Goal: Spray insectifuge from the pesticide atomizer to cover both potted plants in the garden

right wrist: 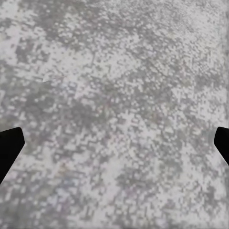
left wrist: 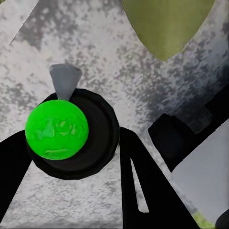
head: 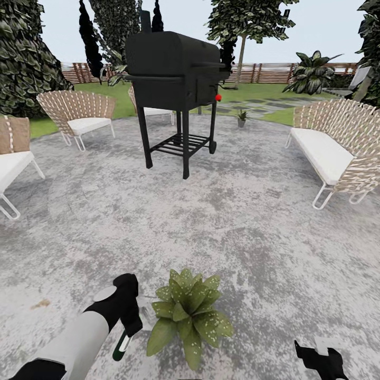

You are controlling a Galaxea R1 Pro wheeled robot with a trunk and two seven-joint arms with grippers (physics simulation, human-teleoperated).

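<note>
My left gripper (head: pixel 128 323) is shut on the pesticide atomizer (left wrist: pixel 57 130), a small black round bottle whose top looks bright green here, with a grey nozzle. It hangs just left of the near potted plant (head: pixel 187 311), whose pointed green leaves carry whitish insectifuge specks (head: pixel 216 323). The leaves hide this plant's pot. One leaf (left wrist: pixel 167 24) shows beyond the bottle in the left wrist view. The second potted plant (head: pixel 241 117) stands small in a grey pot at the patio's far edge. My right gripper (head: pixel 318 360) is open over bare stone, its fingertips (right wrist: pixel 9 143) far apart.
A black grill (head: pixel 174 79) on legs, with a red knob (head: pixel 218 97), stands mid-patio between me and the far plant. Wicker seats stand at left (head: pixel 79 113), far left (head: pixel 13 158) and right (head: pixel 338 148). Grass, trees and a brown fence (head: pixel 264 73) lie beyond.
</note>
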